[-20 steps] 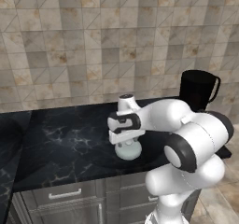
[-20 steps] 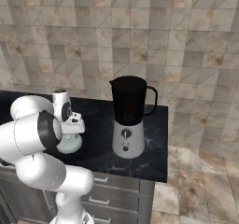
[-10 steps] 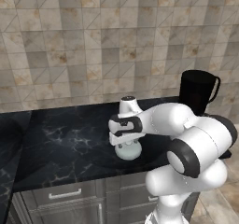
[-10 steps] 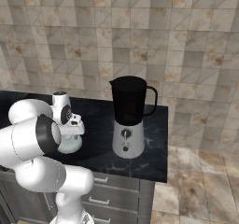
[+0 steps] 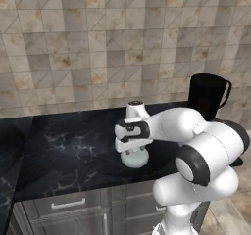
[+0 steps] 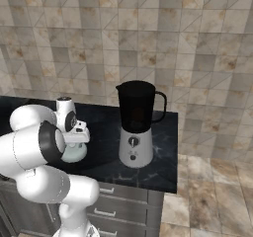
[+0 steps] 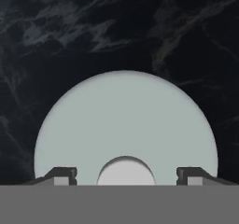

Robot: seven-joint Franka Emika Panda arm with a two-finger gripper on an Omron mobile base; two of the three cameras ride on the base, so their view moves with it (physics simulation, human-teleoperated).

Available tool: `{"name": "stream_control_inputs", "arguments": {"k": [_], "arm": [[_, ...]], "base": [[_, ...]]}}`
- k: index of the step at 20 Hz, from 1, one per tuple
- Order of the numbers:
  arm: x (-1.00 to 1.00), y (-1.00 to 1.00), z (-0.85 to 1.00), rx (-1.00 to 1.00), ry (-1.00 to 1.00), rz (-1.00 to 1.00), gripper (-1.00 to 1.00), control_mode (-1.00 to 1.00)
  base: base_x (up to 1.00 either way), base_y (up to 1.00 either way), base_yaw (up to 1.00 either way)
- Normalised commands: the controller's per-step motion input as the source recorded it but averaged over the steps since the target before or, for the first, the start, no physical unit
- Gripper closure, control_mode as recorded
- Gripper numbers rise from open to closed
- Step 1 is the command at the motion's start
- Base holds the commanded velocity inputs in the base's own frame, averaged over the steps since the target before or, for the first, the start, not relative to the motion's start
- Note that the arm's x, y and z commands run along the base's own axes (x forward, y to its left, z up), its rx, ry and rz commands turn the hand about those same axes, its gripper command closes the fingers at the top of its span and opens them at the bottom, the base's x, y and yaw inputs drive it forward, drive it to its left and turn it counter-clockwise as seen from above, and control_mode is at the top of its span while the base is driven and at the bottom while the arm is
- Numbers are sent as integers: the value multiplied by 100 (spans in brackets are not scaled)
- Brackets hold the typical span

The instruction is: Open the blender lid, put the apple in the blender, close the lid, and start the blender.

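— Progress? Where's the lid (image 5: 134, 158)?
— Lid lies on the counter (image 5: 68, 151), center of the left base frame, under the gripper (image 7: 126, 174). Jaws straddle its knob, parted; grip unclear. Right of it, the blender (image 6: 137, 125) stands open.
— What's left?
— Apple in, lid on, start. Apple unseen; nothing blocks the jar.

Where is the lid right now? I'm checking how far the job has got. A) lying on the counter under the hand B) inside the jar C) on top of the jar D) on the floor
A: the lid lies flat on the dark counter, left of the blender, with the hand right above it; the jar's top is open.
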Motion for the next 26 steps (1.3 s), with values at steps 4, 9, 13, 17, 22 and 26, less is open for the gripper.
{"name": "stream_control_inputs", "arguments": {"k": [4,9,13,17,22,26], "arm": [[-8,-20,-26,9,-1,0,100,-100],[-11,-16,-14,8,-2,0,100,-100],[-9,0,6,2,-5,0,100,-100],[-7,0,40,0,-7,0,100,-100],[-13,0,64,0,-11,0,100,-100],[-10,-1,98,-4,-17,0,100,-100]], "base": [[0,0,0],[0,0,0],[0,0,0],[0,0,0],[0,0,0],[0,0,0]]}}
